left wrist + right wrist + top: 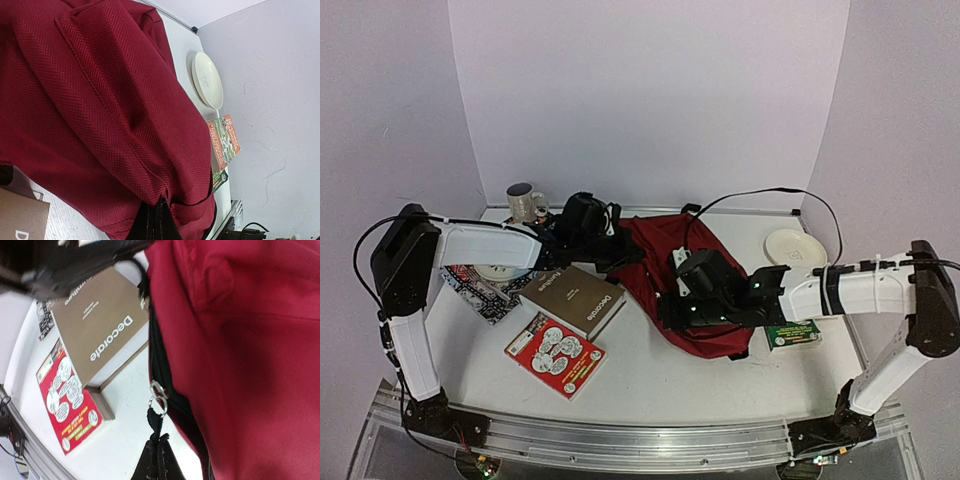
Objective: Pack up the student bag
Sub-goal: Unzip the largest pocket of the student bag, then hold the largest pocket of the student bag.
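Both left pincer (160,212) and right pincer (157,455) clamp the woven red student bag (655,250).

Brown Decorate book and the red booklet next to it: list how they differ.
The Decorate book is thick, the red booklet thin. The Decorate book's cover is plain brown with white lettering; the red booklet's is crowded with pictures. The Decorate book lies nearer the backpack than the red booklet. Both lie flat on the table, outside it.
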Robot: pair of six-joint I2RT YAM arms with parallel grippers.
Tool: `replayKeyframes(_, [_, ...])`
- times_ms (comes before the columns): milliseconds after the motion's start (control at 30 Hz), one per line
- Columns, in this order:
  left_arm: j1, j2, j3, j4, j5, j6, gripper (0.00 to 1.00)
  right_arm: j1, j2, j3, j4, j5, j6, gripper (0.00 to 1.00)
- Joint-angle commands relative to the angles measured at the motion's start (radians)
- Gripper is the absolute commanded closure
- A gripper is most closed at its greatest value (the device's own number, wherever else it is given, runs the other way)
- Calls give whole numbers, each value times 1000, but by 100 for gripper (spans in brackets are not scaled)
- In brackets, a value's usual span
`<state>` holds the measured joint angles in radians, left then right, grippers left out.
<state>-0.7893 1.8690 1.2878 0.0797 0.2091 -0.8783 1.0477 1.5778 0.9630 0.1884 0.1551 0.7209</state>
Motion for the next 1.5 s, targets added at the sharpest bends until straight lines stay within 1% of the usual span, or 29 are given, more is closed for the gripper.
replayKeyframes(0, [54, 23, 100, 12, -44, 103, 100, 5, -76, -50, -104, -73, -46, 100])
replayKeyframes(167, [76, 73, 144, -28, -50, 188, 100, 5, -124, -94, -141, -74, -60, 100])
replayKeyframes(333, [88, 139, 223, -65, -52, 321, 100, 5, -140, -110, -155, -94, -79, 100])
replayKeyframes(500, [109, 193, 281, -104, -93, 439, 100, 9, -76, -32, -148, -134, -136, 100])
replayKeyframes(533, [115, 196, 285, -108, -99, 446, 99, 11, -59, -8, -140, -139, -148, 100])
replayKeyframes(567, [125, 193, 287, -115, -94, 446, 96, 11, -36, 14, -129, -145, -157, 100])
replayKeyframes(633, [131, 166, 276, -128, -59, 416, 83, 11, 1, 62, -115, -147, -177, 100])
replayKeyframes(700, [131, 113, 234, -125, -18, 366, 65, 11, 44, 119, -112, -172, -195, 100])
replayKeyframes(733, [130, 89, 200, -124, -5, 332, 60, 12, 59, 141, -112, -175, -202, 100])
replayKeyframes(867, [129, -22, 73, -125, 23, 238, 42, 11, 109, 208, -108, -185, -229, 100])
replayKeyframes(933, [127, -77, 12, -125, 22, 200, 37, 11, 126, 232, -109, -194, -240, 100])
replayKeyframes(1067, [107, -168, -98, -124, 32, 116, 32, 11, 150, 256, -107, -201, -254, 100])
replayKeyframes(1267, [17, -158, -149, -93, 89, 48, 31, 11, 170, 279, -106, -208, -270, 100])
replayKeyframes(1367, [-20, -133, -149, -85, 85, 26, 33, 11, 163, 276, -106, -196, -275, 100])
replayKeyframes(1467, [-40, -116, -152, -84, 71, 5, 40, 11, 144, 259, -107, -161, -281, 100])
